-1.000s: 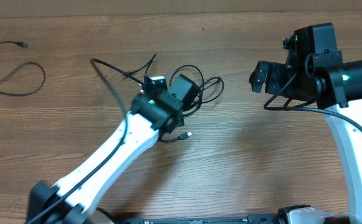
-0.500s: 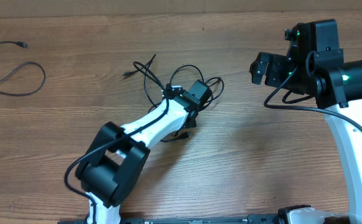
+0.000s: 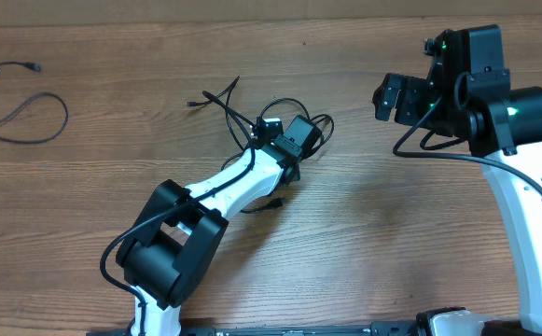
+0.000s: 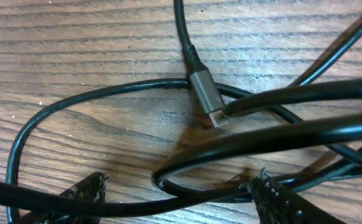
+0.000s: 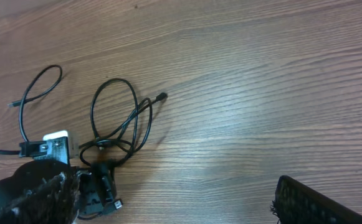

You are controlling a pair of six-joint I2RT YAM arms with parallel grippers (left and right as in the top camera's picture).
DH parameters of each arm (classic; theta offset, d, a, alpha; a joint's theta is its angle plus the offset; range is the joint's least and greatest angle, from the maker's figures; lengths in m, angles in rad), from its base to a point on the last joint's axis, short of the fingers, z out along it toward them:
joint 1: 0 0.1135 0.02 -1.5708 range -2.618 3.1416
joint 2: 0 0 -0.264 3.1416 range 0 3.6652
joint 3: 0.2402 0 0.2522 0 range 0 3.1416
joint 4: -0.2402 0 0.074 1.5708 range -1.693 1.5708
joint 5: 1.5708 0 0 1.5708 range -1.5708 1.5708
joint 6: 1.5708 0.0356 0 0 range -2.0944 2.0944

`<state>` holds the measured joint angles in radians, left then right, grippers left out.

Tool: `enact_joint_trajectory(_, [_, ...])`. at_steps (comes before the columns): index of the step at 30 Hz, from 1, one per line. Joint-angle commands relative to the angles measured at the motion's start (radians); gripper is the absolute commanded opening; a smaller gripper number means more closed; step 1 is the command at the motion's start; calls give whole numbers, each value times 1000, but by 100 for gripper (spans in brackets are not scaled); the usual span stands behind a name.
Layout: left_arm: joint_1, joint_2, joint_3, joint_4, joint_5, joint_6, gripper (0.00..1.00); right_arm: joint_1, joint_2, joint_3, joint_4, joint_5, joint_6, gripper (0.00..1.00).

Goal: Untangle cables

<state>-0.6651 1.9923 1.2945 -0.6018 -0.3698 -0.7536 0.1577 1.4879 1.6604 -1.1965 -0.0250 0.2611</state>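
A tangle of thin black cables (image 3: pixel 284 105) lies at the table's middle, one strand ending in a plug at the upper left (image 3: pixel 190 103). My left gripper (image 3: pixel 303 140) is low over the tangle. In the left wrist view it (image 4: pixel 181 199) is open, with cable loops (image 4: pixel 106 93) lying between and ahead of the fingers (image 4: pixel 84 193), and a grey USB-C plug (image 4: pixel 207 99) just ahead. My right gripper (image 3: pixel 385 98) is open and empty, held above the table right of the tangle. The right wrist view shows it (image 5: pixel 174 205) and the tangle (image 5: pixel 115 124).
A separate black cable (image 3: pixel 19 103) lies in loose curves at the far left of the wooden table (image 3: pixel 392 243). A loose plug end (image 3: pixel 277 201) sticks out below the left arm. The thicker black arm wire runs along the left arm (image 3: pixel 224 177).
My left arm has swung and pushed its gripper right into the tangle. The strand at the upper left has barely moved. The right gripper has barely moved.
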Motion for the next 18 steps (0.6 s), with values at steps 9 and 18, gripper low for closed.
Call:
enact_joint_trajectory(9, [11, 11, -1, 61, -40, 14, 4, -2, 1, 1, -11, 8, -1, 100])
enact_joint_trajectory(18, [85, -137, 128, -176, 76, 84, 4, -2, 27, -24, 3, -92, 0, 100])
